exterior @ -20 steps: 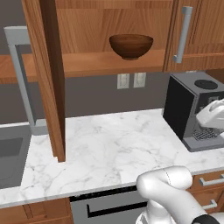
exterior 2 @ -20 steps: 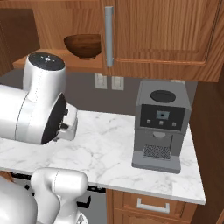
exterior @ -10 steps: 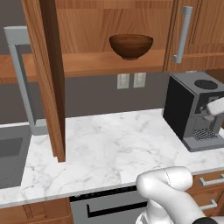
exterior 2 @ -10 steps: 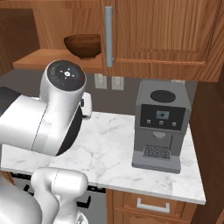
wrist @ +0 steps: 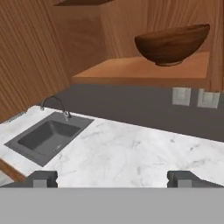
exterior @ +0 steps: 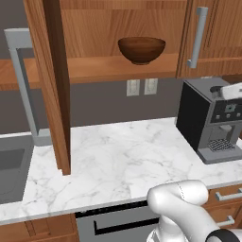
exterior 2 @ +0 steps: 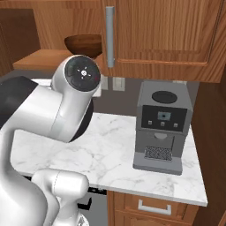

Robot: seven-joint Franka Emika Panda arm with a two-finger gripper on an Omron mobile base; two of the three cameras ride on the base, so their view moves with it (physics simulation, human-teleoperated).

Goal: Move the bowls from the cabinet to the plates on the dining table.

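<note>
My jaws stood wide open and empty — the two dark fingertips (wrist: 43, 178) sat far apart at the bottom of the hand view, nothing between them. The dark brown wooden bowl (exterior: 142, 49) rested upright on the wooden shelf (exterior: 123, 71) of the open wall cabinet (exterior: 118, 28), well above the marble surface (exterior: 123, 160). One cabinet door (exterior: 52, 85) swung out toward me; the neighbouring door was shut, its grey bar handle (exterior: 197, 37) just right of the bowl. A black coffee machine (exterior 2: 161, 128) stood on the surface at the right. A sink (wrist: 46, 135) with a faucet (wrist: 54, 105) lay at the left — well apart from the bowl.
</note>
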